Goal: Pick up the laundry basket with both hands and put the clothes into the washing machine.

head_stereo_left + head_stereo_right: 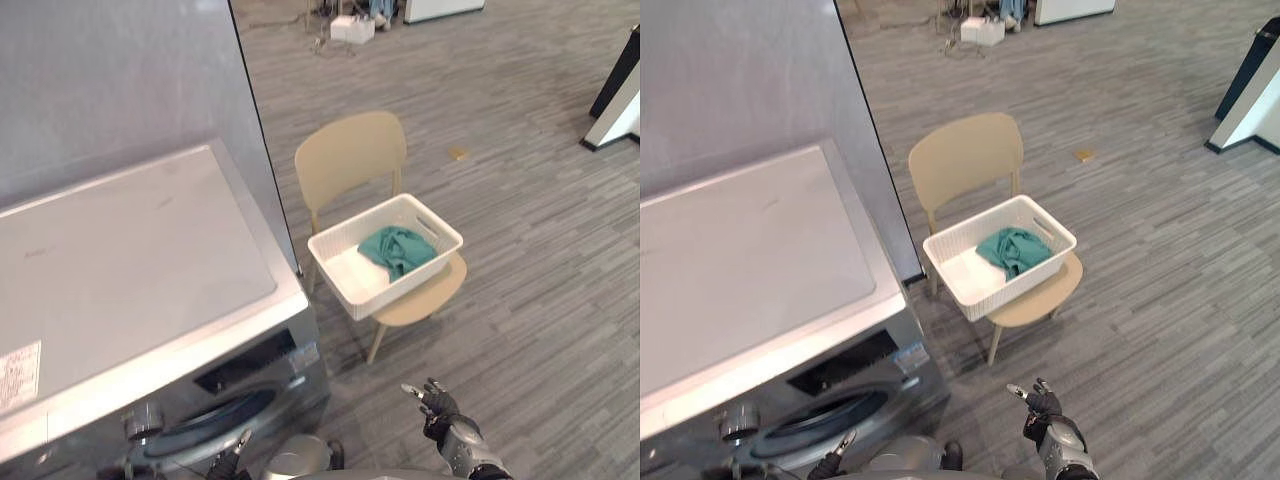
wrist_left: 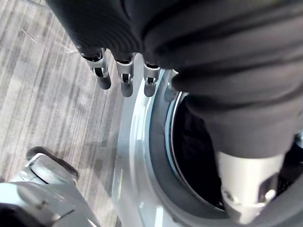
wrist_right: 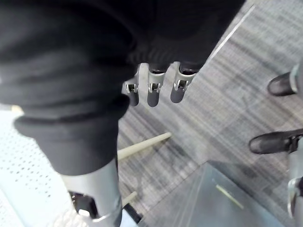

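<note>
A white laundry basket (image 1: 344, 263) sits on a beige chair (image 1: 350, 155), with a teal garment (image 1: 397, 248) bunched in its right half. To the left stands the grey washing machine (image 1: 120, 270), its round door opening (image 1: 205, 425) facing the floor side. My right hand (image 1: 437, 404) hangs low in front of the chair, fingers relaxed and empty, well short of the basket. My left hand (image 1: 228, 465) shows at the bottom edge by the machine's door, fingers (image 2: 125, 78) straight over the door's rim (image 2: 142, 156).
A grey wall panel (image 1: 150, 80) rises behind the machine. A white box (image 1: 352, 28) and cables lie on the floor far behind the chair. A dark cabinet (image 1: 615, 90) stands at the far right. Open wood-pattern floor lies right of the chair.
</note>
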Controlling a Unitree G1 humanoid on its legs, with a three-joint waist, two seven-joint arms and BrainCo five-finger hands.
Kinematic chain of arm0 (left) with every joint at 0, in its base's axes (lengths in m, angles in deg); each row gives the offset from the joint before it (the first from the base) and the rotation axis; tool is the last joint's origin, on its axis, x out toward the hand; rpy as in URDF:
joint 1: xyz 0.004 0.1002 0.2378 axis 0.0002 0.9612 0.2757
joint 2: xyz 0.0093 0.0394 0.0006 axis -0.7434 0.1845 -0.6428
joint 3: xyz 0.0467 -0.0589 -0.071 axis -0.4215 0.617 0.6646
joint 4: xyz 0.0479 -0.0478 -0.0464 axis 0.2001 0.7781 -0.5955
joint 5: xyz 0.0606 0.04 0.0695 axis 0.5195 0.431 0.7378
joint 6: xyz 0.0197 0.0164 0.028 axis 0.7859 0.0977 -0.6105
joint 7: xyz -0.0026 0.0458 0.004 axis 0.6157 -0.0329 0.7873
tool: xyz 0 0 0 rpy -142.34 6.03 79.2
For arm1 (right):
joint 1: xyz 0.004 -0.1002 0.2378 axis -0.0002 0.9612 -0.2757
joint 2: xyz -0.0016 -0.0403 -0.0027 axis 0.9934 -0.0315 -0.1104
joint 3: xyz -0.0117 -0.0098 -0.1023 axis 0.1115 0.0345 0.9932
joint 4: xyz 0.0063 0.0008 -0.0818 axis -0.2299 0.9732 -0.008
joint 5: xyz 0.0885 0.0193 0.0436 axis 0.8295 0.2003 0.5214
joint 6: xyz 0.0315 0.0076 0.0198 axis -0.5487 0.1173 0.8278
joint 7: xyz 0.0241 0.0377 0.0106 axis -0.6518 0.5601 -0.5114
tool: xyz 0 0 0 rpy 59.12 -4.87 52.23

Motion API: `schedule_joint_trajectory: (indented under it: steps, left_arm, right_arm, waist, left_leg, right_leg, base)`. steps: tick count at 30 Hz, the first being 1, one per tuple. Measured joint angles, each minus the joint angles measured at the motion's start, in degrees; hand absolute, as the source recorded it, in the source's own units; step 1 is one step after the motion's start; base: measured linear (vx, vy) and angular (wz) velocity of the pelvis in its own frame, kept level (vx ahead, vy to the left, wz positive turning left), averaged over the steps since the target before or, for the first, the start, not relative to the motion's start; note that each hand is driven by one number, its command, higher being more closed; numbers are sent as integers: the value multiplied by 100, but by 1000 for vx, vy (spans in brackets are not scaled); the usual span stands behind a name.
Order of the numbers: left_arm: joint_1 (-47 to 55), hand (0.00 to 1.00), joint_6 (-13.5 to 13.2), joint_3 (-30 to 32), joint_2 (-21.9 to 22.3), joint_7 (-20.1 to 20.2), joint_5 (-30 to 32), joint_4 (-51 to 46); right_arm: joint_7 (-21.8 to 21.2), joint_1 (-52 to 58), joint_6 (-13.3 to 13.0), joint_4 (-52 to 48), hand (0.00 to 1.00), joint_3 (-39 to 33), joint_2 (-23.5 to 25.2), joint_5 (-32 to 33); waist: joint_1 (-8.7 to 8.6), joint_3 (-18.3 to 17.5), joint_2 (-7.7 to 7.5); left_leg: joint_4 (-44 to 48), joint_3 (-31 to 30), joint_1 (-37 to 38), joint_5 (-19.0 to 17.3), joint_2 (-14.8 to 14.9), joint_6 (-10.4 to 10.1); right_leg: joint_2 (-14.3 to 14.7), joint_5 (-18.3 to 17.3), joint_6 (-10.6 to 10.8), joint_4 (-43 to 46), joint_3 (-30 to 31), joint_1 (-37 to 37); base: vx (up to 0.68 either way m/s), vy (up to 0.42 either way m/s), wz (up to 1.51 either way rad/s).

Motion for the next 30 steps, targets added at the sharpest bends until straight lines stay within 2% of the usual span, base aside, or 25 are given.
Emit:
schedule_joint_trajectory:
  steps: [2, 3, 5, 7, 8, 9, 10, 11, 12, 13, 14, 15, 16, 17, 18, 19, 20, 22, 24, 25, 26, 27, 28, 29, 30]
  left_arm:
    - [-42, 0, -3, -77, -52, -7, -5, -22]
    - [-53, 0, -4, -177, -97, -18, -10, -43]
    - [-341, 0, 66, -398, -90, -94, -104, -40]
    - [-344, 0, 98, -457, -115, -126, -142, -17]
    - [-352, 0, 96, -522, -100, -123, -149, -38]
    - [-348, 0, 100, -496, -109, -175, -164, -51]
    - [-340, 0, 104, -478, -142, -217, -176, -51]
    - [-279, 0, 104, -449, -269, -291, -215, -55]
    - [-161, 0, 103, -417, -441, -336, -211, -97]
    - [-51, 0, 89, -393, -548, -347, -210, -161]
    - [144, 0, 50, -310, -730, -360, -204, -205]
    - [293, 0, 44, -131, -670, -291, -192, -239]
    - [334, 0, 30, -46, -579, -272, -185, -245]
    - [313, 0, -14, 552, -364, -394, -221, -214]
    - [324, 0, -46, 842, -330, -356, -232, -216]
    - [328, 0, -38, 899, -323, -260, -233, -201]
    - [357, 0, -25, 953, -258, -131, -277, -170]
    - [423, 0, 8, 1040, -98, 5, -354, 38]
    - [436, 0, 76, 1040, 102, 119, -390, 77]
    - [440, 0, 104, 908, 26, 117, -390, 86]
    - [439, 0, 105, 833, -2, 111, -383, 97]
    - [439, 0, 104, 733, -12, 110, -371, 112]
    - [455, 0, 105, 564, -49, 112, -314, 112]
    - [457, 0, 106, 352, -129, 118, -183, 113]
    - [420, 0, 107, 223, -170, 119, -50, 114]
  right_arm:
    - [-45, 171, 23, -14, 0, -2, 43, -44]
    - [-42, 221, 4, -96, 0, -29, -2, -52]
    - [-24, 229, 0, 29, 0, -540, -154, -42]
    - [-11, 368, 11, 202, 0, -953, -207, -39]
    - [-8, 558, 46, 252, 0, -1380, -183, 59]
    - [70, 726, 65, 289, 0, -1597, -174, 52]
    - [89, 809, 76, 338, 0, -1663, -170, 56]
    - [97, 965, 126, 396, 0, -1785, -116, 52]
    - [95, 1100, 190, 429, 0, -2012, 7, 67]
    - [92, 1139, 213, 498, 0, -2181, 74, 67]
    - [82, 1140, 272, 671, 0, -2485, 191, 83]
    - [81, 1144, 314, 804, 0, -2507, 91, 129]
    - [83, 1129, 340, 847, 0, -2466, 55, 129]
    - [85, 1066, 373, 869, 0, -2365, -52, 127]
    - [81, 1059, 371, 874, 0, -2357, -99, 117]
    - [81, 1045, 373, 876, 0, -2320, -110, 117]
    - [79, 979, 357, 882, 0, -2159, -143, 122]
    - [79, 800, 297, 987, 0, -1903, -216, 134]
    - [80, 719, 256, 1004, 0, -1687, -380, 192]
    - [85, 695, 238, 1041, 0, -1703, -377, 200]
    - [92, 696, 227, 1052, 0, -1752, -350, 204]
    - [96, 699, 206, 1089, 0, -1829, -391, 206]
    - [105, 708, 207, 1101, 0, -1934, -420, 214]
    - [111, 698, 199, 1089, 0, -2048, -377, 258]
    - [106, 660, 195, 1077, 0, -2168, -296, 302]
  waist:
    - [-73, 3, -65]
    - [-177, 12, -87]
    - [-401, 22, -41]
    - [-453, 40, 18]
    - [-453, -15, -67]
    - [-444, -19, -68]
    - [-438, -26, -84]
    - [-458, -64, -89]
    - [-461, -224, -212]
    - [-455, -256, -257]
    - [-447, -360, -361]
    - [-450, -484, -178]
    - [-455, -539, -76]
    - [-476, -529, 67]
    - [-459, -519, 41]
    - [-455, -499, -14]
    - [-451, -456, -135]
    - [-427, -434, -191]
    - [-416, -433, -182]
    - [-340, -403, -204]
    - [-311, -390, -227]
    - [-300, -395, -284]
    - [-300, -387, -259]
    - [-305, -381, -265]
    - [-372, -379, -240]
  left_leg:
    - [60, 20, 238, 17, -86, 37]
    - [103, -37, 369, 18, -98, 37]
    - [140, -550, 628, 14, -20, 30]
    - [135, -878, 679, -33, 85, -55]
    - [108, -1111, 737, -94, 166, -164]
    - [54, -1292, 805, -162, 213, -282]
    - [49, -1336, 849, -209, 265, -364]
    - [69, -1427, 923, -308, 404, -538]
    - [81, -1463, 944, -425, 528, -741]
    - [83, -1492, 976, -502, 580, -875]
    - [120, -1549, 975, -643, 741, -1101]
    - [155, -1562, 943, -714, 1111, -1224]
    - [196, -1580, 922, -718, 1309, -1231]
    - [672, -1639, 732, -664, 1580, -1303]
    - [1364, -1704, 398, -333, 1663, -1167]
    - [1740, -1709, 222, -65, 1655, -946]
    - [2490, -1598, -142, 600, 1679, -394]
    - [3315, -1115, -558, 1294, 1998, -90]
    - [3525, -320, -978, 1291, 2156, -86]
    - [3473, -79, -1032, 1269, 2228, -72]
    - [3432, 39, -1006, 1178, 2263, -209]
    - [3437, 246, -967, 946, 2226, -496]
    - [3270, 553, -844, 761, 2143, -694]
    - [2548, 1052, -490, 332, 2097, -665]
    - [1231, 1484, -70, 74, 1929, -702]
  right_leg:
    - [-195, 254, 193, 1611, -25, -623]
    - [-308, 284, 125, 2202, -79, -881]
    - [-678, 335, -237, 2688, -380, -1229]
    - [-888, 362, -268, 2370, -324, -1396]
    - [-1106, 375, -275, 1798, -234, -1397]
    - [-1346, 392, -303, 1027, -35, -1344]
    - [-1370, 405, -322, 536, 143, -1258]
    - [-1321, 495, -366, -677, 576, -948]
    - [-1252, 800, -231, -1963, 984, -647]
    - [-1230, 1221, -100, -2446, 1144, -546]
    - [-1168, 1456, 576, -2760, 1207, -441]
    - [-906, 1052, 747, -2824, 916, -353]
    - [-783, 868, 604, -2825, 755, -334]
    - [-483, 746, 421, -2681, 502, -309]
    - [-306, 613, 195, -2541, 369, -236]
    - [-270, 569, 117, -2527, 319, -161]
    - [-196, 492, -27, -2562, 258, 36]
    - [-90, 481, -285, -2670, 141, 343]
    - [2, 472, -508, -2898, -209, 572]
    - [28, 493, -595, -3051, -424, 689]
    - [12, 512, -612, -3133, -520, 746]
    - [-19, 563, -637, -3274, -692, 847]
    - [-40, 636, -650, -3468, -896, 956]
    - [-76, 713, -618, -3669, -1130, 1041]
    - [-146, 735, -514, -3897, -1398, 1123]
  base:
    - [251, 19, 9]
    - [306, -28, 51]
    - [348, -76, 99]
    - [290, -117, 105]
    - [286, -178, 112]
    - [284, -204, 103]
    - [273, -269, 78]
    - [312, -425, 62]
    - [312, -461, 51]
    - [287, -551, 26]
    - [209, -515, -2]
    - [189, -518, -7]
    - [177, -482, 5]
    - [152, -501, 21]
    - [133, -521, 28]
    - [88, -542, 24]
    - [50, -403, 14]
    - [26, -362, 17]
    - [-59, -307, 56]
    - [-44, -196, 72]
    - [-6, -127, 73]
    - [-8, -76, 83]
    - [-12, -31, 110]
    - [-11, -1, 146]
    - [-2, 14, 123]
